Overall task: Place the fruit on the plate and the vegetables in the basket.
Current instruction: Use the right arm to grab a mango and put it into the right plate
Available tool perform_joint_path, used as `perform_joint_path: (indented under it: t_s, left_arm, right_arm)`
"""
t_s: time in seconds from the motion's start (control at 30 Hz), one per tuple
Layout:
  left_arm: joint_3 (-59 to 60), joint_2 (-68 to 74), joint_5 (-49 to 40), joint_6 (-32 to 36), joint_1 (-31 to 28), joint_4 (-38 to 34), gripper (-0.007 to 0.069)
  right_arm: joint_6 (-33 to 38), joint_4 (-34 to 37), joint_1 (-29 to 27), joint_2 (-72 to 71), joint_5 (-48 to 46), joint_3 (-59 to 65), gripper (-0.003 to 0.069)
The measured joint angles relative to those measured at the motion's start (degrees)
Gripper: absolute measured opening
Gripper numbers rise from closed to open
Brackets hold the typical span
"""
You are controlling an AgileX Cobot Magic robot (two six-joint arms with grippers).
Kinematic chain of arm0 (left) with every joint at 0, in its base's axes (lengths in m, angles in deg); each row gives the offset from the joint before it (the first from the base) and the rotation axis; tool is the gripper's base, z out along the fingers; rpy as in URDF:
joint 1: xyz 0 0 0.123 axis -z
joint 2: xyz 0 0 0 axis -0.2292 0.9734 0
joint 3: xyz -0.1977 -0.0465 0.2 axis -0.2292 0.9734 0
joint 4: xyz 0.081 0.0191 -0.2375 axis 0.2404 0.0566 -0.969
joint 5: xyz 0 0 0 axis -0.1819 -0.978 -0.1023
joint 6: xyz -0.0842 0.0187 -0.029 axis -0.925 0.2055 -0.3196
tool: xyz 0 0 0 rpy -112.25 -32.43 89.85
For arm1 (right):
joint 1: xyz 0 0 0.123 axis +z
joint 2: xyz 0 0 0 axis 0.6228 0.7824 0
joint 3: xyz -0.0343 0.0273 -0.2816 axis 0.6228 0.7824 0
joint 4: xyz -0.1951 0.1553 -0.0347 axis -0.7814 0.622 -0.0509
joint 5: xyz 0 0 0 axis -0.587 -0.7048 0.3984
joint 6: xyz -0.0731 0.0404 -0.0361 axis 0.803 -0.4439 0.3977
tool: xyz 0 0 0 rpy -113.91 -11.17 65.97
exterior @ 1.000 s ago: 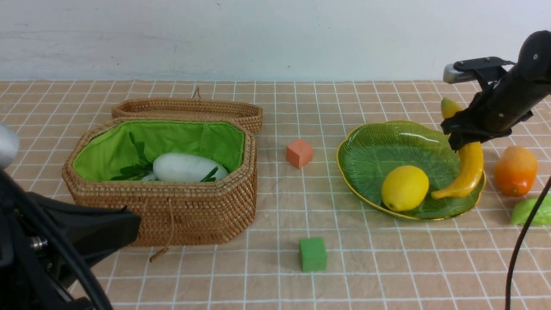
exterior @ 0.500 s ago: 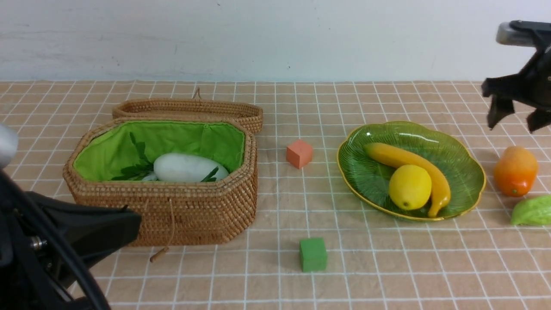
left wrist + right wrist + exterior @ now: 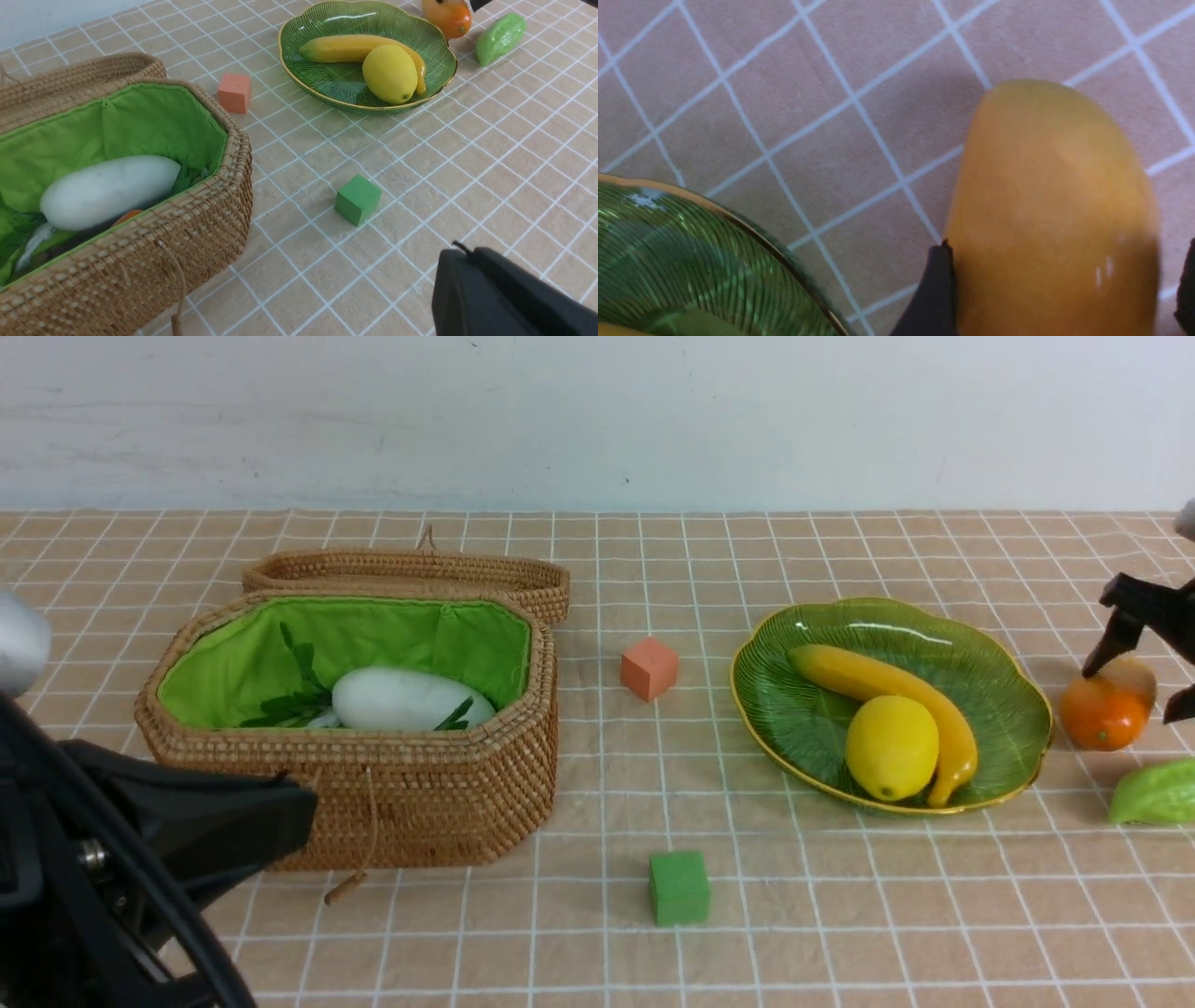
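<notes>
We find the right gripper (image 3: pixel 1132 691) spread wide astride the mango (image 3: pixel 1055 186), a finger on either side and nothing clamped (set, we judge, for a pinch across its narrow width). The mango lies on the tabletop (image 3: pixel 840 915) just beside the plate (image 3: pixel 775 709), at its 3 o'clock. The banana (image 3: pixel 868 677) and lemon (image 3: pixel 892 747) lie in the plate. The green vegetable (image 3: pixel 1158 791), at the plate's 4 o'clock, is cut by the frame edge. The left gripper (image 3: pixel 472 284) is closed, with nothing seen in it. In the basket (image 3: pixel 420 803), at 9 o'clock, the radish (image 3: pixel 406 698) hides most else. Only leaves (image 3: pixel 299 695), an orange sliver (image 3: pixel 126 217) and what looks like a dark eggplant show.
</notes>
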Motion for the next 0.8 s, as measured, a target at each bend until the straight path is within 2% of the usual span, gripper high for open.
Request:
perform_joint_path:
  t_s: [0.17,0.27,0.37,0.57,0.7,0.8]
  left_arm:
    - [0.0,1.1,0.2,0.0,0.0,-0.2,-0.0013]
    - [0.0,1.8,0.2,0.0,0.0,-0.2,-0.0013]
    - [0.0,2.2,0.3,0.0,0.0,-0.2,-0.0013]
    - [0.0,2.4,2.9,0.0,0.0,-0.2,-0.0013]
    - [0.0,2.5,7.9,0.0,0.0,-1.5,-0.0013]
    - [0.0,2.5,9.9,0.0,0.0,-2.1,-0.0013]
  right_arm:
    - [2.4,2.4,-0.2,3.6,2.3,-0.5,0.0601]
    - [4.2,2.8,-0.2,3.9,2.4,-0.6,0.0552]
    - [7.7,2.9,-0.2,3.3,1.6,-0.7,0.0548]
    - [10.3,3.1,0.9,-1.6,-4.0,-1.8,0.0548]
    - [10.7,2.8,7.1,-8.6,-5.8,-2.4,0.0548]
    - [10.7,-0.2,11.8,-7.5,-6.2,-2.5,0.0548]
